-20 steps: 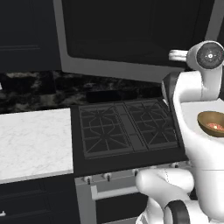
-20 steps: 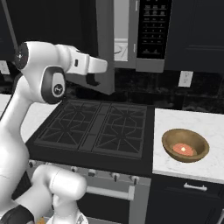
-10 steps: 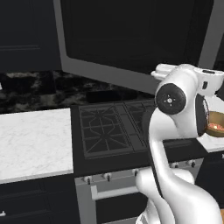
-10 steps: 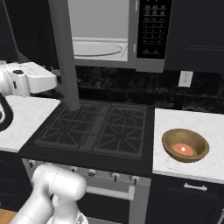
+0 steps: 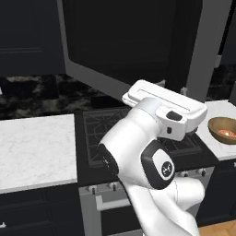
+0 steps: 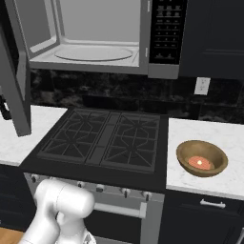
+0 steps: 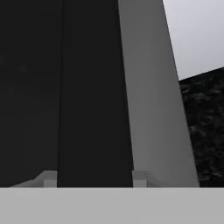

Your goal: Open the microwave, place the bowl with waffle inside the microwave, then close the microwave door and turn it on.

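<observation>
The microwave [image 6: 95, 38] hangs above the stove with its pale grey inside and round turntable exposed. The microwave door [image 5: 120, 41] stands swung far out to the left, and its steel edge [image 6: 16, 81] shows in the right base view. In the hand view my gripper [image 7: 94, 179] is shut on the door's black vertical handle [image 7: 94, 96], one fingertip on each side of it. The bowl with waffle [image 6: 201, 157] sits on the right counter, far from the gripper. It also shows as a brown bowl [image 5: 223, 130] past my arm in the left base view.
A black gas stove [image 6: 102, 138] lies below the microwave, with an oven handle at its front. White marble counters flank it, left [image 5: 32, 147] and right [image 6: 219, 131]. A wall outlet [image 6: 201, 86] sits above the right counter. Dark cabinets [image 6: 214, 33] adjoin the keypad strip [image 6: 164, 28].
The door has swung from partly open to wide open toward the left. My arm swept left and forward with the handle in its grip. The bowl has stayed put.
</observation>
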